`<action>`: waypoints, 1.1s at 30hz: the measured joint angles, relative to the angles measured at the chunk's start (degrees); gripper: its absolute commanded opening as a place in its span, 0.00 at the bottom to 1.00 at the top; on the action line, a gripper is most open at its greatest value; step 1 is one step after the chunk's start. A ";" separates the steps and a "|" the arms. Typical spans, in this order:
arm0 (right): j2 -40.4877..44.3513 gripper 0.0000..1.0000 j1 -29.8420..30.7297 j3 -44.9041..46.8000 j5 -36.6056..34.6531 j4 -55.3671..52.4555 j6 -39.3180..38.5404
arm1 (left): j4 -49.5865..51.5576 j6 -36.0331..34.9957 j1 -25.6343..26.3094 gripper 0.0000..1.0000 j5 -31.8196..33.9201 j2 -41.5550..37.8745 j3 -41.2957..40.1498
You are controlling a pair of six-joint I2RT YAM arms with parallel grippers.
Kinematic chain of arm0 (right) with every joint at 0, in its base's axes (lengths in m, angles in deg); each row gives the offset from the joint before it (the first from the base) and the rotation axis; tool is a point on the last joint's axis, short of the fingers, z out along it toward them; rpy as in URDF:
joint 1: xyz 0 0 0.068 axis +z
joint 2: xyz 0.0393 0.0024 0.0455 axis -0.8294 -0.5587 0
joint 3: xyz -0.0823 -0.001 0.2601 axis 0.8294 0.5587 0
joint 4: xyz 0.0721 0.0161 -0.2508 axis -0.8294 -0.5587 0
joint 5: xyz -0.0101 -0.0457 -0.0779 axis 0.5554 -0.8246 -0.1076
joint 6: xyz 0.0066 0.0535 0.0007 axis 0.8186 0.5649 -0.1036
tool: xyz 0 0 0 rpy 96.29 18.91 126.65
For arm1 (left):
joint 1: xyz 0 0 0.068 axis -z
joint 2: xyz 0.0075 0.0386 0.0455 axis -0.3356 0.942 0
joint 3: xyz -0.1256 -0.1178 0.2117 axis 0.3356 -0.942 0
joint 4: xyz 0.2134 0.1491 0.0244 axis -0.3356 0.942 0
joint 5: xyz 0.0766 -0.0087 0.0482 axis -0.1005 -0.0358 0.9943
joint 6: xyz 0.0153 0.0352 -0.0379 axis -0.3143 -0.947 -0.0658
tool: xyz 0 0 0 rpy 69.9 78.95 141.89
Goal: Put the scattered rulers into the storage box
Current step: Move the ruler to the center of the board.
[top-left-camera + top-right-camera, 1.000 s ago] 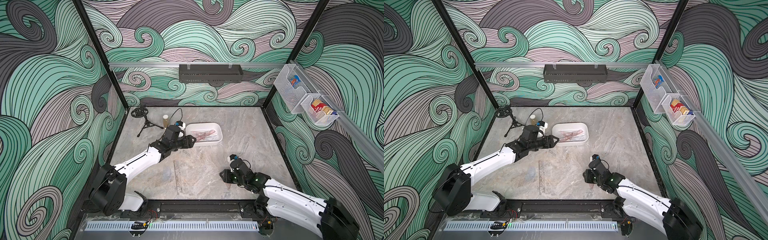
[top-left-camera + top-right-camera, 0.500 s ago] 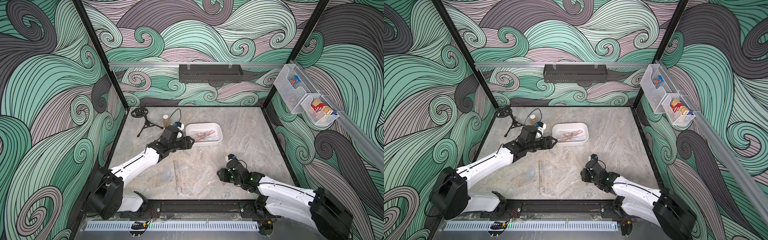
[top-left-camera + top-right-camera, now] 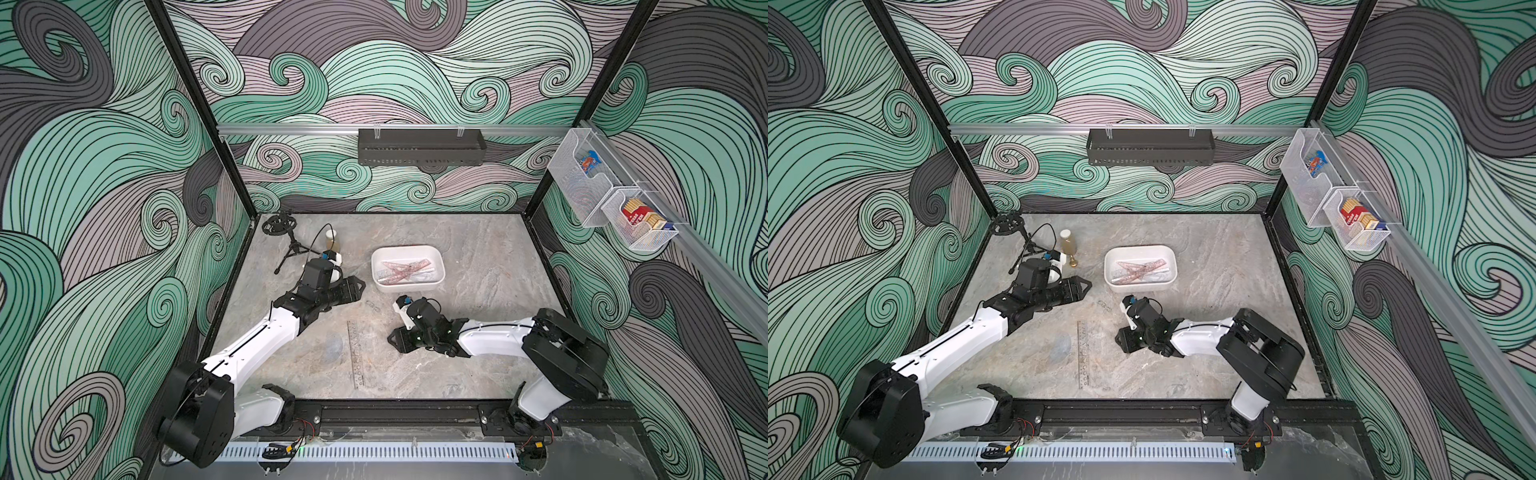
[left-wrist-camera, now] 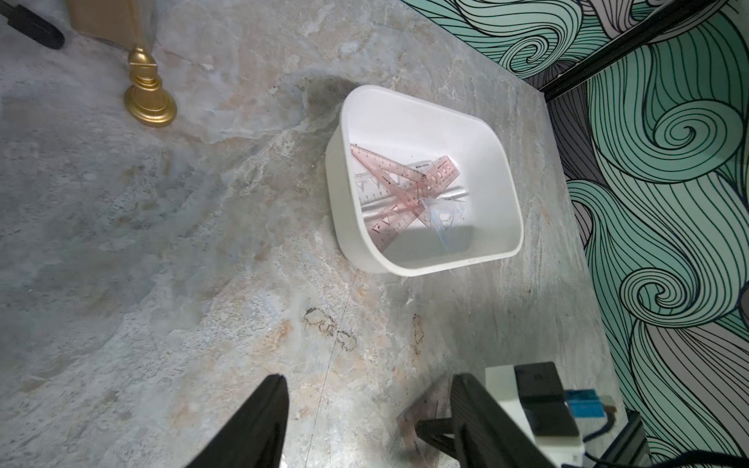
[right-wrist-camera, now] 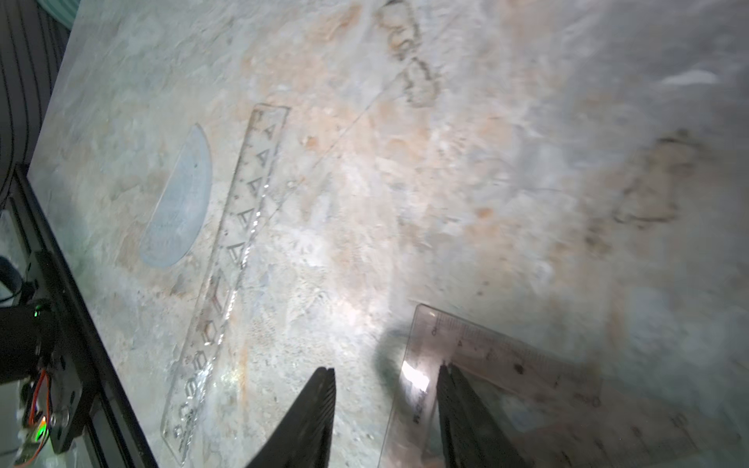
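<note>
One clear ruler [image 3: 356, 353] lies flat, long axis front-to-back; left fingers [image 4: 251, 425] and right fingers [image 5: 308, 417] spread.

Two matching arms for you to note. Left arm [image 3: 253, 340]: glossy white shells on the long links, black housings at every joint, and a fat black drum [image 3: 195, 419] at the shoulder. Right arm [image 3: 494, 343]: same build. Each wrist wears a small white camera block [image 3: 333, 260] with a blue tab, and a thin black cable [image 3: 316, 237] loops off it. Left gripper [image 4: 367, 377] and right gripper [image 5: 385, 366]: matte black fingers [image 4: 259, 421], wedge-shaped. Red wires [image 3: 305, 428] show at the base mounts.
</note>
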State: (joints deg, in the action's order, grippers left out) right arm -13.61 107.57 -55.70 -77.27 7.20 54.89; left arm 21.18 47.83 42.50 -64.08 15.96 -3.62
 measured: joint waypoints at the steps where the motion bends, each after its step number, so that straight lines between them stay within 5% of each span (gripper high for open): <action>1: 0.15 0.46 0.17 -0.17 0.59 -0.79 -1.07 | 0.00 0.00 -0.02 0.67 -0.09 0.02 -0.02; 8: 6.60 0.44 2.78 0.13 1.68 -4.74 -4.76 | -0.07 0.00 -0.31 0.67 -2.75 1.55 0.00; 18: 0.72 0.43 7.61 0.83 2.84 -0.81 -4.61 | -0.02 -0.02 -0.35 0.67 -5.05 4.92 0.02; 33: 17.20 0.47 -9.60 16.57 0.11 0.66 -0.85 | -0.46 -0.02 -0.39 0.67 -8.50 5.60 0.02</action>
State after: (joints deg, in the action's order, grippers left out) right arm 3.59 97.97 -39.13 -77.16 7.85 54.04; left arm 20.72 47.81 42.11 -72.58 21.55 -3.60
